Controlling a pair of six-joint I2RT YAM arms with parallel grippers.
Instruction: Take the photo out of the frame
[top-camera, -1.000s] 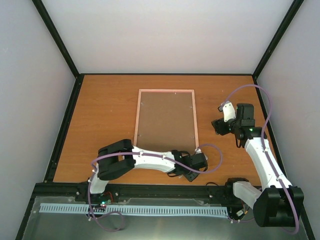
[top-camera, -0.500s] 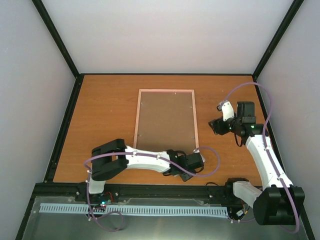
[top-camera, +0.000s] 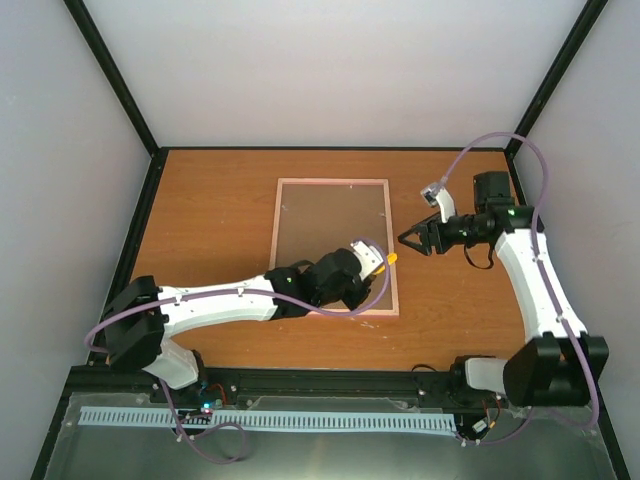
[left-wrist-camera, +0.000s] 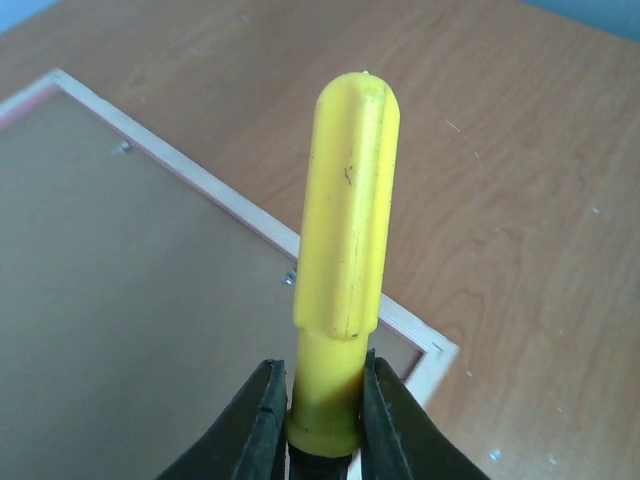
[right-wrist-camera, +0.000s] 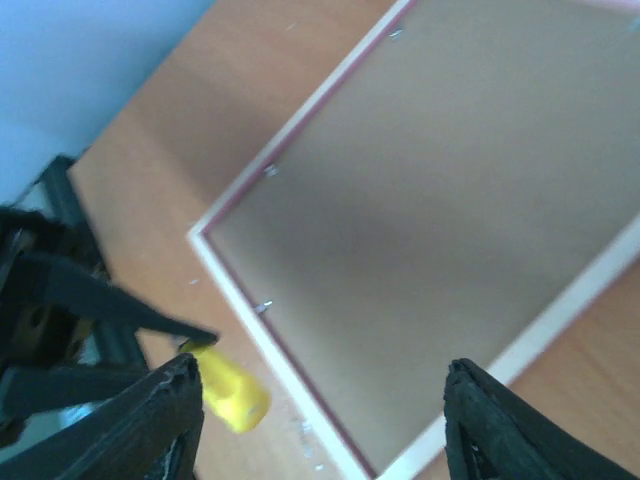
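The pink frame (top-camera: 332, 181) lies face down in the middle of the table, its brown backing board (top-camera: 325, 235) uppermost. The photo is hidden under that board. My left gripper (top-camera: 374, 263) hovers over the frame's near right part, shut on a yellow tool handle (left-wrist-camera: 345, 230) that sticks out beyond the fingers across the frame's right edge. Small metal tabs (left-wrist-camera: 289, 278) hold the board along the frame's edge. My right gripper (top-camera: 410, 240) stands open just right of the frame's right edge, pointing at it. In the right wrist view the frame (right-wrist-camera: 250, 320) and the yellow handle (right-wrist-camera: 228, 396) show between its spread fingers.
Bare orange-brown table (top-camera: 210, 230) surrounds the frame. Black rails (top-camera: 125, 270) edge the table, with white walls behind and at both sides. A purple cable (top-camera: 490, 150) loops above the right arm.
My left arm has swung from the table's near edge up over the frame's near right part, carrying the yellow handle. My right gripper has moved left toward the frame's edge, jaws slightly narrower.
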